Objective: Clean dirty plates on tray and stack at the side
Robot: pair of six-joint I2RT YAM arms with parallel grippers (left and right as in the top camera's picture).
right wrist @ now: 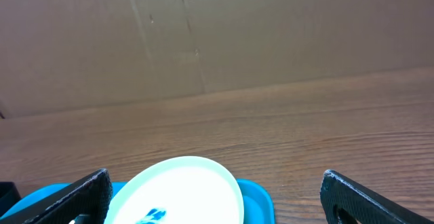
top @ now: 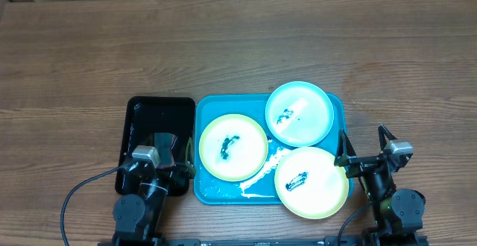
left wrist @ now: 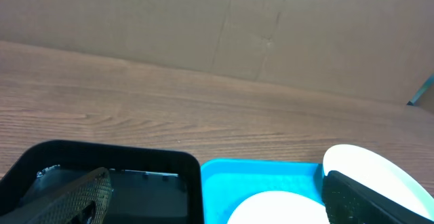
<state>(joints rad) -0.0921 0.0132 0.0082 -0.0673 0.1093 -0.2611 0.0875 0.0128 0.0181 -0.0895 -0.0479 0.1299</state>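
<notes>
All 3 plates lie flat on the blue tray (top: 212, 192), in the middle of the worktop (top: 238, 45) near its front edge, each with a dark smudge at its centre. The left yellow-green plate (top: 232, 147) sits at the tray's left end and the light blue plate (top: 299, 113) at the far right. The right yellow-green plate (top: 311, 182) is at the near right, its rim hanging out past the tray's front-right corner. Their rims meet or almost meet. Nothing is stacked at the side yet, so the cleaning looks not yet begun.

The right hand (top: 364, 145) hangs just off the tray's right edge with its jaws wide apart and nothing between them. Its inner finger is just beside the right yellow-green plate, which lies to its left and slightly nearer the robot. That plate is the closest one to either arm.

The left hand (top: 171, 156) is also spread wide and empty, above the black tray (top: 141, 112) that touches the blue tray's left side. What lies in the black tray under it cannot be made out. The left yellow-green plate is the nearest to this hand, off to its right.

The plates are round, so only the side of approach matters. The tray's long axis runs left to right.
</notes>
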